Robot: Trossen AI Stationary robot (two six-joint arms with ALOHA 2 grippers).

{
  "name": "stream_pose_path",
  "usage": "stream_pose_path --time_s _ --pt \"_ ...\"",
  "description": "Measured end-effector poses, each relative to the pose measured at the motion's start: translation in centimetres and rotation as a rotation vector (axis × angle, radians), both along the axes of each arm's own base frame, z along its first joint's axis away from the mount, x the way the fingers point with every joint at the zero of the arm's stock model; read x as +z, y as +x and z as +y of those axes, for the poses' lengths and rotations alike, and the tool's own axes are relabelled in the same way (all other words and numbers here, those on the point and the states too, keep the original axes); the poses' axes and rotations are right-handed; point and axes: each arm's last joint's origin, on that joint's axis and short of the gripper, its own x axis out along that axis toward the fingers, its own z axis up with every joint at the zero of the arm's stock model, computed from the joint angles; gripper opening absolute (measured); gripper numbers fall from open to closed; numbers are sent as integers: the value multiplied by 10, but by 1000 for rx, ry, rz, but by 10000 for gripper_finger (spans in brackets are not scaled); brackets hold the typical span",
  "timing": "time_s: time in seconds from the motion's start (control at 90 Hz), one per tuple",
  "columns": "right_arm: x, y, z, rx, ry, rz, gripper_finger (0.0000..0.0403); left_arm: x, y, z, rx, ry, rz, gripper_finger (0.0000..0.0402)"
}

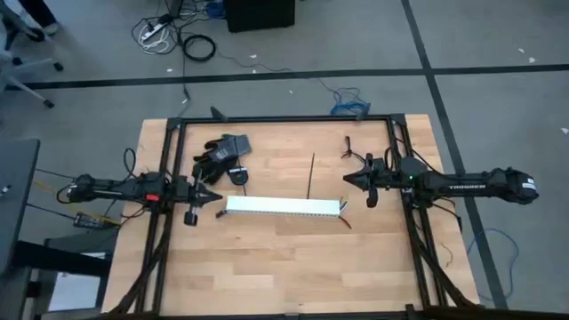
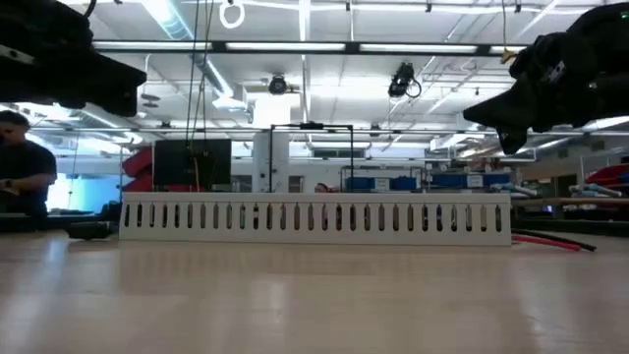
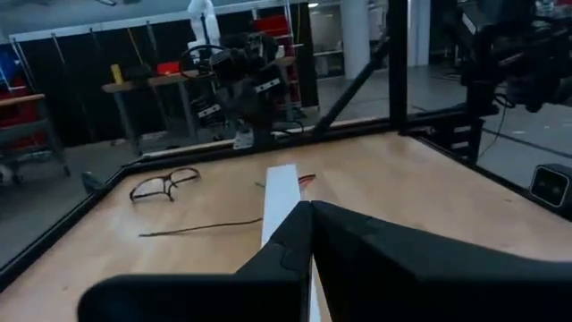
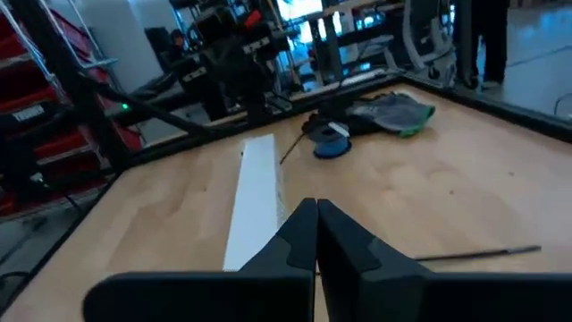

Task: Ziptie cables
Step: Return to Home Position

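Observation:
The cables (image 1: 345, 214) are a few thin red and dark wires lying flat on the table at the right end of a long white slotted channel (image 1: 283, 206); in the left wrist view they show as red strands (image 3: 304, 182) beside the channel's far end. The ziptie (image 1: 311, 174), a thin straight black strap, lies flat on the wood just beyond the channel, also seen in both wrist views (image 3: 197, 228) (image 4: 478, 255). My left gripper (image 1: 219, 197) hovers shut off the channel's left end. My right gripper (image 1: 345, 180) hovers shut above the right end, near the cables.
A pair of glasses (image 1: 349, 148) lies at the far right. Dark gloves (image 1: 220, 149) and a small blue round object (image 1: 237, 175) lie at the far left. A black frame (image 1: 284, 119) runs around the table. Bare wood (image 1: 284, 267) spreads toward the near edge.

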Motion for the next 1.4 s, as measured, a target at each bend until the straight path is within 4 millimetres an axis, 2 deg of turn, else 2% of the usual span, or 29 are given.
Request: stream_pose_path --time_s 1.4 --pt "-1 0 0 -1 18 -1 1 0 0 0 7 1 -1 0"
